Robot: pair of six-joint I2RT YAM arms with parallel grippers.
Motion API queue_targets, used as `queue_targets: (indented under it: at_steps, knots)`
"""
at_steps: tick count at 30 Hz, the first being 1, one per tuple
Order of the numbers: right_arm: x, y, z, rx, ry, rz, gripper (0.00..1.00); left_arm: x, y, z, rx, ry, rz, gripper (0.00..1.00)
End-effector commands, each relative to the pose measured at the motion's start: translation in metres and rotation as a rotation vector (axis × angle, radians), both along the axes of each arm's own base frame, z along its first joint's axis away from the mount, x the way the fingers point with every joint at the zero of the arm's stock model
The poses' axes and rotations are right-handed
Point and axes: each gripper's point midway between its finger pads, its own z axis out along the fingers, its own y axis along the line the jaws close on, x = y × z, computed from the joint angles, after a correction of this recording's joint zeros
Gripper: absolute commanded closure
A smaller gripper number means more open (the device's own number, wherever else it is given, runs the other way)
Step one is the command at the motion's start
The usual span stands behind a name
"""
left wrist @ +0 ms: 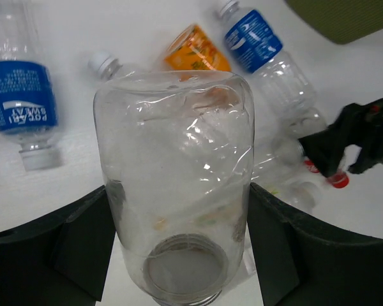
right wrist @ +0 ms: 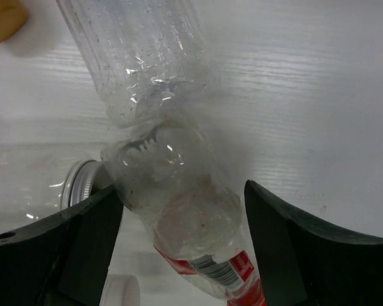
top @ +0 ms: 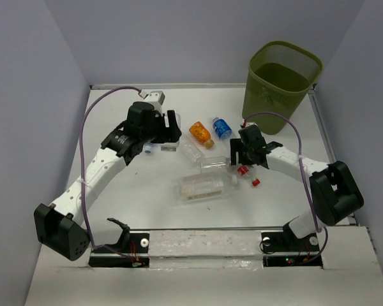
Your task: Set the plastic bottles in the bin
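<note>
Left of the single bin [top: 268,108], the left gripper [left wrist: 179,191] is clamping one clear bottle [left wrist: 179,121]; the right gripper [right wrist: 183,188] is straddling one crumpled bottle [right wrist: 172,159], grip unclear.

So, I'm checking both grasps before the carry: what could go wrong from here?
The left gripper holds the clear bottle near its neck, by thin walls; it may slip on the way to the bin. The right gripper straddles a crumpled red-labelled bottle lying against a second bottle; closing or lifting could knock that neighbour away.

Reaching inward, the left gripper [top: 171,134] clamps a bottle [left wrist: 179,159]; the right gripper [top: 239,154] holds its jaws astride another.
</note>
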Motion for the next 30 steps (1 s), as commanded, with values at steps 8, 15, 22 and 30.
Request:
queue_targets:
  at_steps: [8, 15, 22, 30]
  knots:
    - [0.012, -0.014, 0.038, -0.008, -0.105, -0.092, 0.61, 0.015, -0.052, 0.125, -0.199, -0.237, -0.133, 0.45]
    - [-0.014, -0.019, 0.126, 0.195, -0.344, -0.107, 0.62, 0.042, -0.113, 0.220, -0.282, -0.391, -0.192, 0.48]
    - [-0.060, -0.009, 0.184, 0.489, -0.526, -0.028, 0.62, 0.088, -0.186, 0.240, -0.385, -0.443, -0.189, 0.48]
    - [-0.083, 0.001, 0.169, 0.576, -0.479, 0.030, 0.62, 0.124, -0.239, 0.280, -0.672, -0.582, -0.162, 0.48]
